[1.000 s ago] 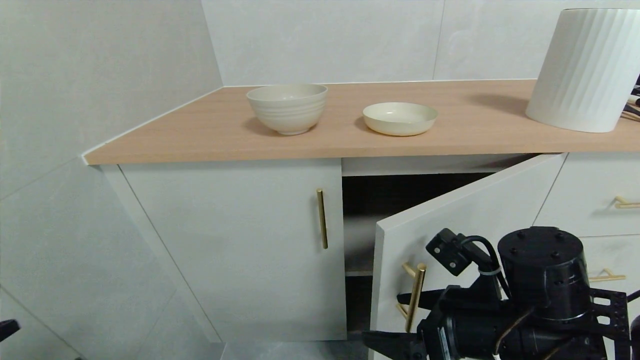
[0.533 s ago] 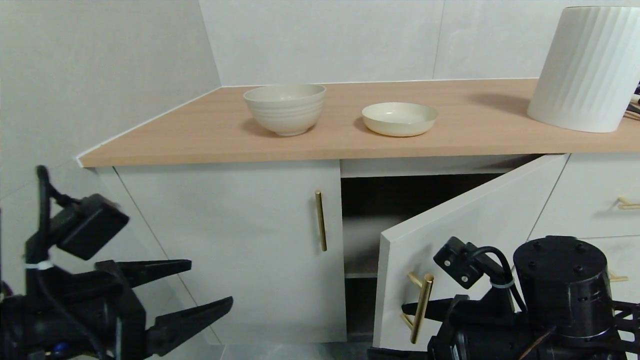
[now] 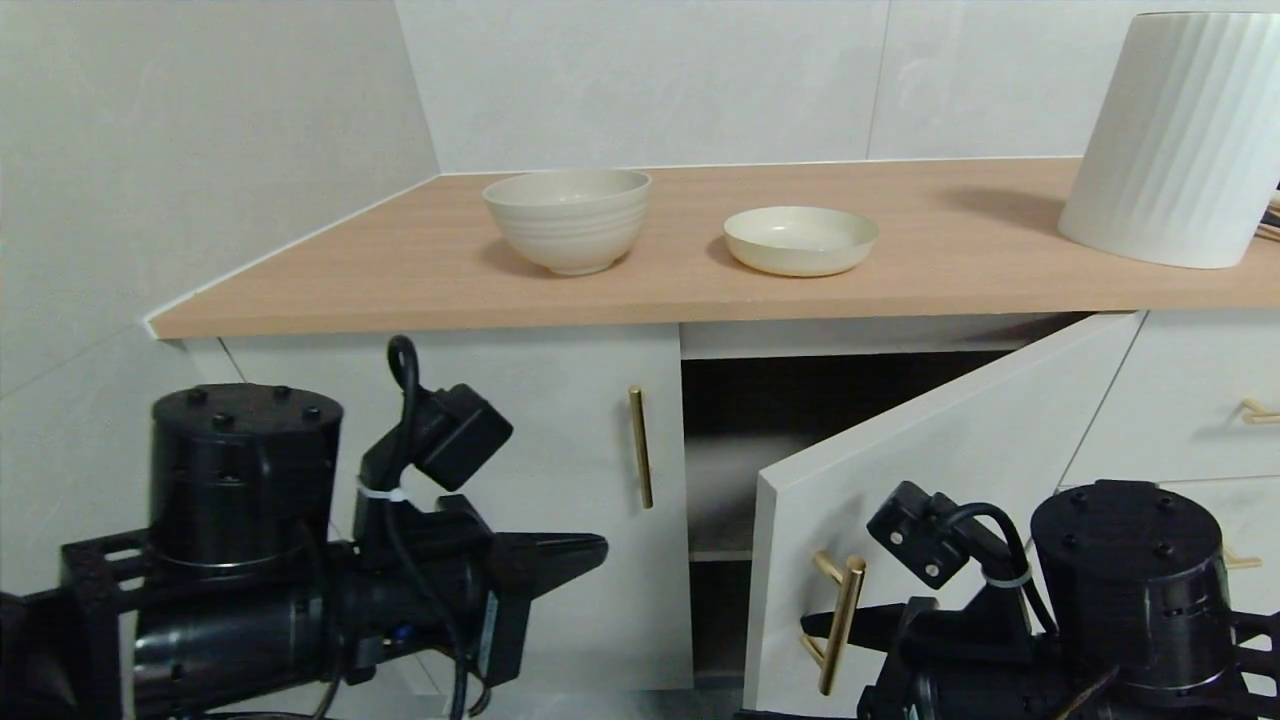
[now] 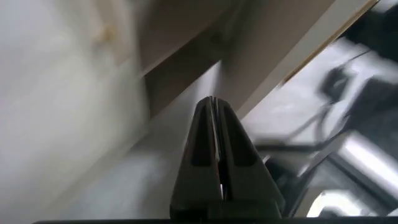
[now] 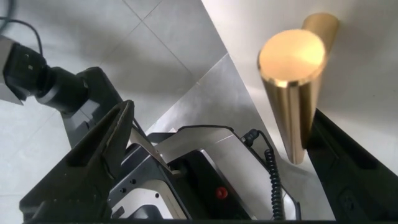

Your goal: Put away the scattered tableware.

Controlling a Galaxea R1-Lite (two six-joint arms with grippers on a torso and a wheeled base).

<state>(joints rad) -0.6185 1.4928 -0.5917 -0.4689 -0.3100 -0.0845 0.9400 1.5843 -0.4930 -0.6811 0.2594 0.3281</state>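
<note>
1 bowl [image 3: 567, 218] and 1 dish [image 3: 800, 238] sit on the surface [image 3: 400, 275], near a ribbed container [image 3: 1180, 140]. Below, the ajar door [image 3: 900, 450] has its gold handle [image 5: 292, 93] between the right gripper [image 5: 227, 124]'s released fingers. The left gripper [image 3: 598, 548]'s fingers are clenched, empty.

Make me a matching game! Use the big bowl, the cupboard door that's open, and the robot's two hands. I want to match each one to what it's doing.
Things
1. deep bowl
2. right cupboard door
3. left gripper
4. right gripper

States
A. fingers open on either side of the gold handle
B. standing on the wooden counter
C. fingers pressed together
D. swung ajar

Pairs: 1-B, 2-D, 3-C, 4-A
</note>
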